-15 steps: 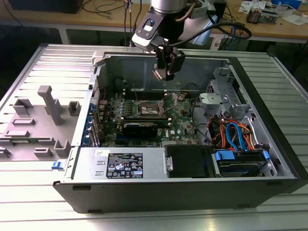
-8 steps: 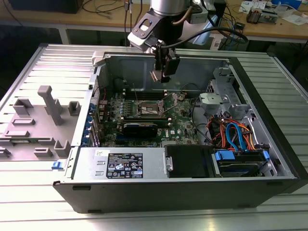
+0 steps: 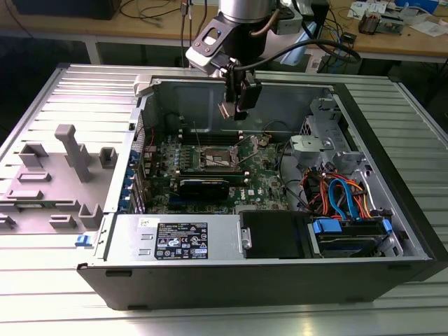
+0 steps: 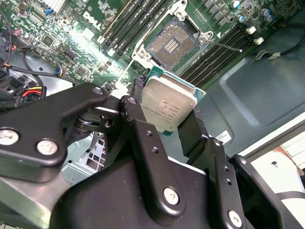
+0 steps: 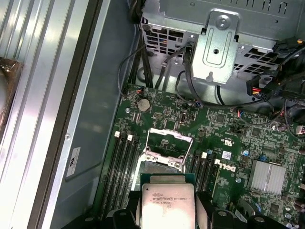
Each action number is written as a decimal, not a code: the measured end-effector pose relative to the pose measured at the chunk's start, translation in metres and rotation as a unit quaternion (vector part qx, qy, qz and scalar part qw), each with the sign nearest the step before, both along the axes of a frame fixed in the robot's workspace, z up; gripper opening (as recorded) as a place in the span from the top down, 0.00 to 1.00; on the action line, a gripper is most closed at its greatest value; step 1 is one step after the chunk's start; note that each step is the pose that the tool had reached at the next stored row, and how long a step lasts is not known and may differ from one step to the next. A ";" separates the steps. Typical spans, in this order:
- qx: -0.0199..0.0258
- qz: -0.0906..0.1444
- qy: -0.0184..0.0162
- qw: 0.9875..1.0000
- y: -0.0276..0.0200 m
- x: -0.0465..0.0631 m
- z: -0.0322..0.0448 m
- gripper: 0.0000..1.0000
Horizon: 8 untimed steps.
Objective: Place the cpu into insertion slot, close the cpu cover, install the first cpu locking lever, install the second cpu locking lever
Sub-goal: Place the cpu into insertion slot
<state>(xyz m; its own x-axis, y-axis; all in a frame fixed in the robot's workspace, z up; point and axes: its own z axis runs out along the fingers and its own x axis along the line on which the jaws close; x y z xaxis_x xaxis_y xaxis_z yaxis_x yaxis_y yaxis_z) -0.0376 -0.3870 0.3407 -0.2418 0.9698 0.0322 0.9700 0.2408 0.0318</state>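
gripper (image 5: 167,217) pinching cpu (image 5: 167,202) by its sides, just short of slot (image 5: 159,168); cover (image 5: 167,142) tilted up open; memory slots (image 5: 121,162) flank it on green board (image 5: 228,124).

I'm seeing light glaring off the circuit board (image 4: 95,45) in the second wrist view and bleaching the ribbed table (image 3: 42,308), the case (image 3: 280,105) interior sitting shadowed

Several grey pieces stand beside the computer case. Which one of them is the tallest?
The T-topped post on the exterior view's left: it rises clearly above the low blocks around it.
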 end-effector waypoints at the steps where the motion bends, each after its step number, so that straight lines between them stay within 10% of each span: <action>1: 0.000 0.000 0.000 1.000 0.0000 0.000 0.0000 0.46; 8: 0.000 -0.011 0.000 1.000 -0.0003 0.000 -0.0010 0.46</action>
